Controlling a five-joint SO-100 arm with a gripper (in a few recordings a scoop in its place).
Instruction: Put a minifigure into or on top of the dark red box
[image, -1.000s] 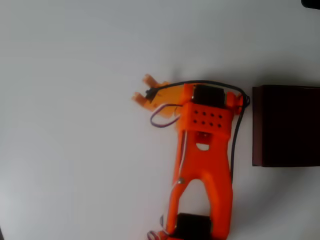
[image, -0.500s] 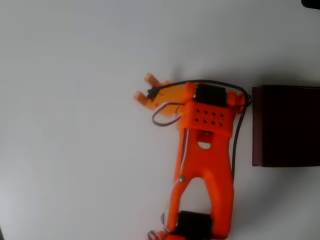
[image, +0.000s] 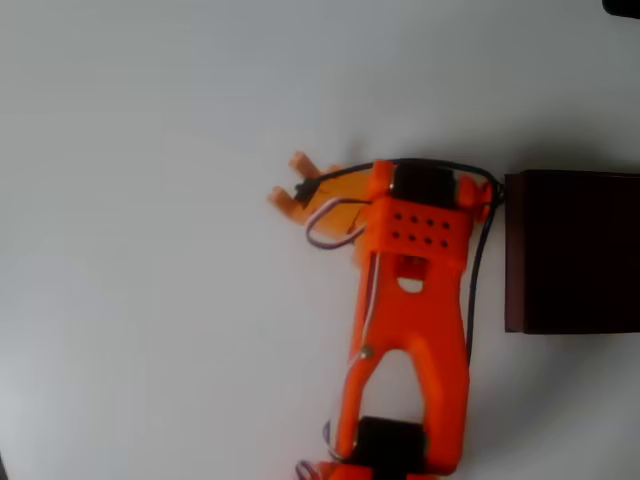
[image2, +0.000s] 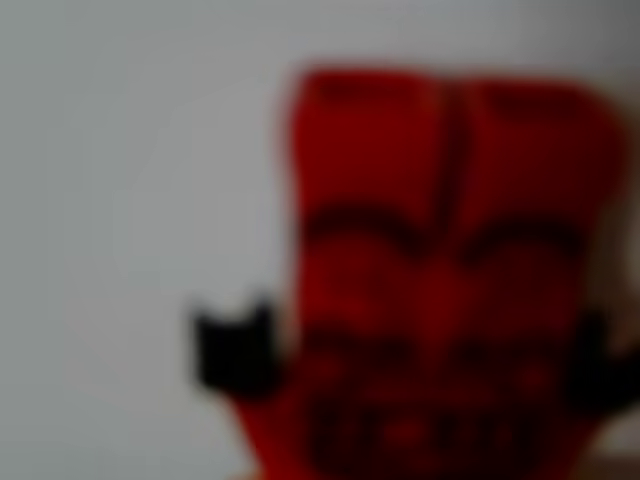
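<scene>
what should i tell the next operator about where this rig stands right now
Claw: orange, out over the white table, left of the box in the overhead view; whether it is open or shut cannot be told.
Tiny bright red minifigure with dark details: blurred, very close to the wrist camera, so probably at or in the claw; grip unconfirmed.
Dark red rectangular box: at the right edge of the overhead view, nothing seen in or on it.
Done: no placement yet.
Left: bring the figure to the box and release it.

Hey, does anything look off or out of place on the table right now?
Nothing stands out. The dark red box sits square and intact on the white table; the minifigure looms close and blurry in the wrist view.
</scene>
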